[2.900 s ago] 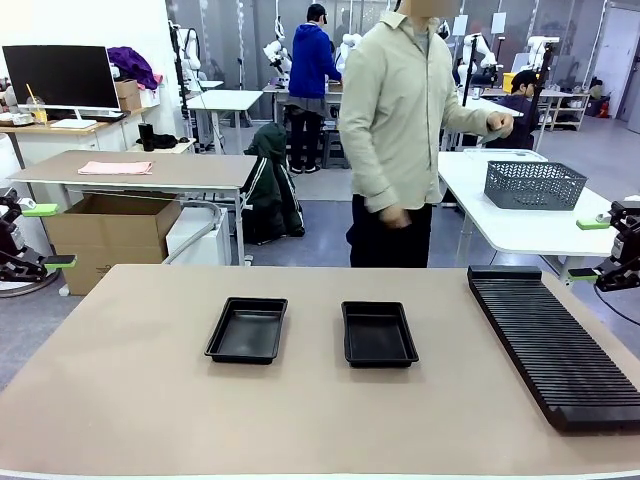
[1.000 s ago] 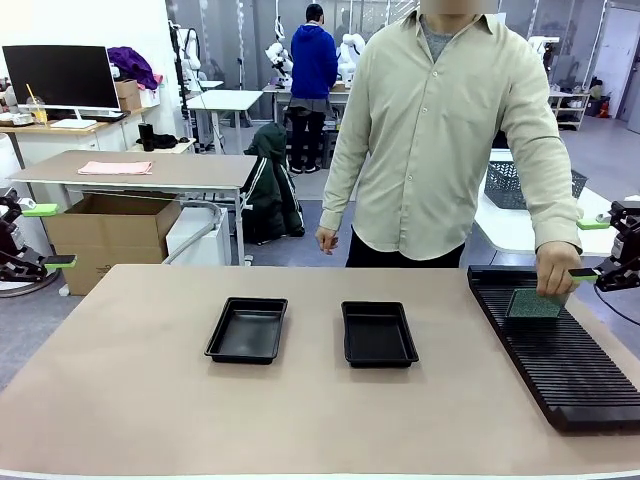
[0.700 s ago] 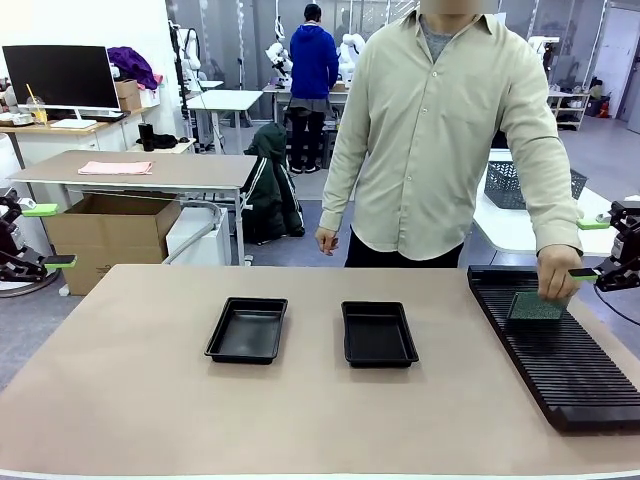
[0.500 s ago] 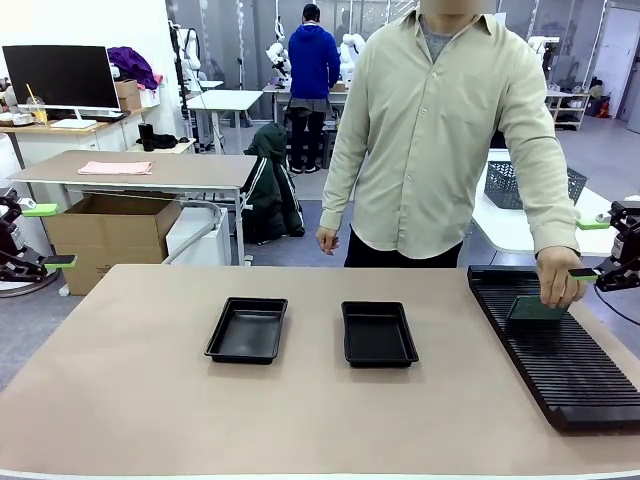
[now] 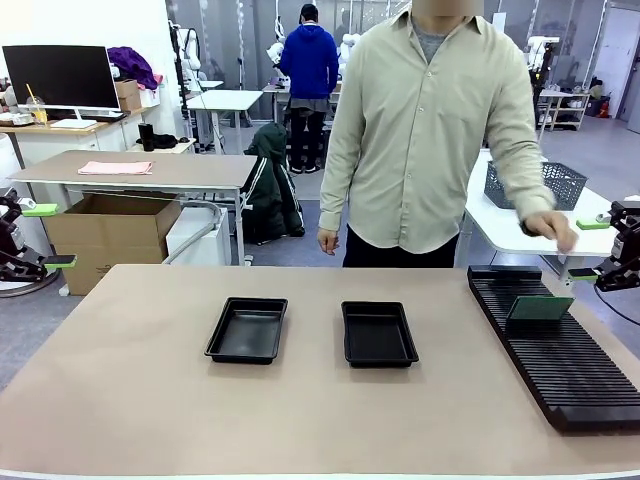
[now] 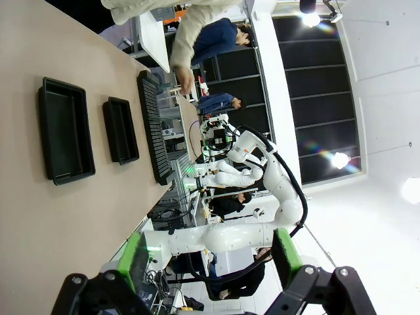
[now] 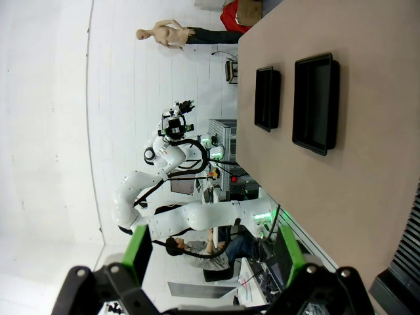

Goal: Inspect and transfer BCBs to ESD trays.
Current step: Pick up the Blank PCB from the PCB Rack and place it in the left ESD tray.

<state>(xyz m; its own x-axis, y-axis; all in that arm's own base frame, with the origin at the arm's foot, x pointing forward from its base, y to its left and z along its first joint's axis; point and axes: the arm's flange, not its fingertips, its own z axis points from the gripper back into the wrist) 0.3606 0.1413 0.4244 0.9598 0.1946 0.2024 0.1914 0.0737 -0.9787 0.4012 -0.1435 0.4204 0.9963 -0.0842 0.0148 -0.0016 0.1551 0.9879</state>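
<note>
- The near strip of the counter (image 5: 150,420) is bare.
- Two black trays lie side by side mid-counter, well apart from the board: the left tray (image 5: 247,329) and the right tray (image 5: 378,333). Both look empty.
- A long black slotted rack (image 5: 560,360) runs from near to far along the right side.
- One green board (image 5: 539,307) stands on edge in a slot towards the far end of the rack, leaning rather than upright. Nothing touches it.
- The board is probably light, thin and stiff. Its faces are likely easy to mark, and a narrow edge could slip between the pads.
- The best hold is probably the raised top edge, which stands clear of the slots. From there it would lift along the slot, not twist against it.
- The right claw (image 5: 588,248) hangs off the counter's far right corner, just beyond the rack, with its jaws spread and nothing between them. Its fingers lie level, pointing in towards the counter.
- The left claw (image 5: 48,235) sits beyond the far left edge in a mirrored pose, released and empty.
- At the far side a person's hand (image 5: 548,227) hovers above the rack's far end, apart from the board and blurred.
</note>
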